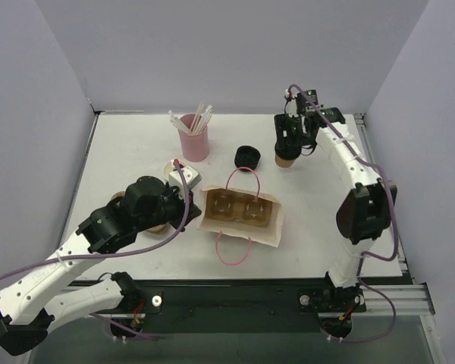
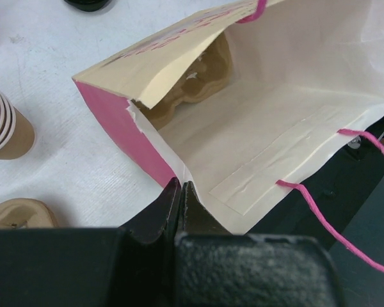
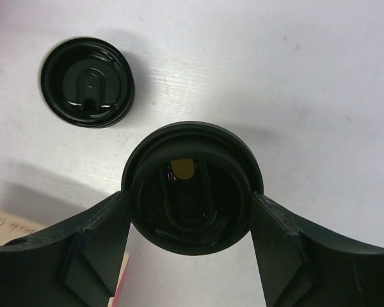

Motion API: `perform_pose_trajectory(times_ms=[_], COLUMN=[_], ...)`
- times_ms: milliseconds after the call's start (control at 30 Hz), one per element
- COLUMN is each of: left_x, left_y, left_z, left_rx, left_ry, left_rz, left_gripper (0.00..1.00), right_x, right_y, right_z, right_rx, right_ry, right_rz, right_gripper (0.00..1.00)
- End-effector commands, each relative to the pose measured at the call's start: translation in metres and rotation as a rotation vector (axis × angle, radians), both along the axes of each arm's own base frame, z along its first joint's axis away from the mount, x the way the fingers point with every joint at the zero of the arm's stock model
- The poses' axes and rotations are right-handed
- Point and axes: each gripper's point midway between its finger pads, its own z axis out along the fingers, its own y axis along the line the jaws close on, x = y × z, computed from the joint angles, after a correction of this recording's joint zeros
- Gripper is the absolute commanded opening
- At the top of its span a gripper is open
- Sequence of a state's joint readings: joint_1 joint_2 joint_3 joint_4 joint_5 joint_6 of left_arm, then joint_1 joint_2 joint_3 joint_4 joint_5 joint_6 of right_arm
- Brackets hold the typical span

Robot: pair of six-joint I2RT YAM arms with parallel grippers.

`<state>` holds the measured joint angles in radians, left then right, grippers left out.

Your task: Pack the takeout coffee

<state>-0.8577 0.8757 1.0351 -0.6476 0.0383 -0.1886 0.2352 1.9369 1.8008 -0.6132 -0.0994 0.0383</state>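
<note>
One takeout coffee [image 3: 191,185] gripped by right hand [image 3: 191,211], left hand [image 2: 181,192] pinching one bag [image 2: 275,128], one stack of loose lids [image 3: 88,82]

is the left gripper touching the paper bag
Touching. The left wrist view shows the left gripper pinched shut on the open rim of the paper bag, with no gap between them.
</note>
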Motion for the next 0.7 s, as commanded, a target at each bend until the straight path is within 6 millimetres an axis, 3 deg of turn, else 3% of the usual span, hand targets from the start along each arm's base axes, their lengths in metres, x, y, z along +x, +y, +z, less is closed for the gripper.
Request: perform_pose_trajectory(times_ms=[0,33,100,133,200,233,300,433,600,633,667], left_x=[0.006,0.007,0.008,0.008,0.01,0.011,0.011,0.017,0.025,0.027,0.027], left_y=[-0.005,-0.007,-0.007,-0.008,-0.007,-0.007,-0.007,-0.008,-0.01,-0.01,-0.01], left_z=[0.022,0.022,0.026,0.028,0.029,0.031,0.027,0.027,0.029,0.03,0.028], left_rx=[-0.05,-0.053,-0.064,-0.072,-0.076,-0.082,-0.073,-0.077,-0.087,-0.092,-0.093], left_ry=[0.001,0.001,0.006,-0.001,-0.011,-0.021,-0.028,-0.047,-0.06,-0.066,-0.065], left_rz=[0.023,0.022,0.031,0.029,0.032,0.034,0.028,0.03,0.024,0.025,0.02], left_gripper=[0.0,0.0,0.0,0.0,0.0,0.0,0.0,0.0,0.0,0.0,0.0], right_x=[-0.036,-0.049,-0.064,-0.078,-0.095,-0.108,-0.124,-0.174,-0.225,-0.237,-0.242], right_y=[-0.009,-0.009,-0.006,-0.005,0.004,0.005,0.016,0.048,0.082,0.081,0.086], right_z=[0.108,0.131,0.15,0.171,0.191,0.211,0.232,0.277,0.297,0.303,0.297], right_rx=[0.04,0.058,0.085,0.108,0.133,0.135,0.151,0.236,0.376,0.387,0.392], right_ry=[-0.211,-0.264,-0.306,-0.359,-0.41,-0.47,-0.534,-0.671,-0.758,-0.792,-0.792], right_rz=[0.016,0.025,0.038,0.055,0.109,0.145,0.217,0.411,0.615,0.641,0.673], right_gripper=[0.46,0.46,0.45,0.45,0.45,0.45,0.45,0.45,0.45,0.45,0.45])
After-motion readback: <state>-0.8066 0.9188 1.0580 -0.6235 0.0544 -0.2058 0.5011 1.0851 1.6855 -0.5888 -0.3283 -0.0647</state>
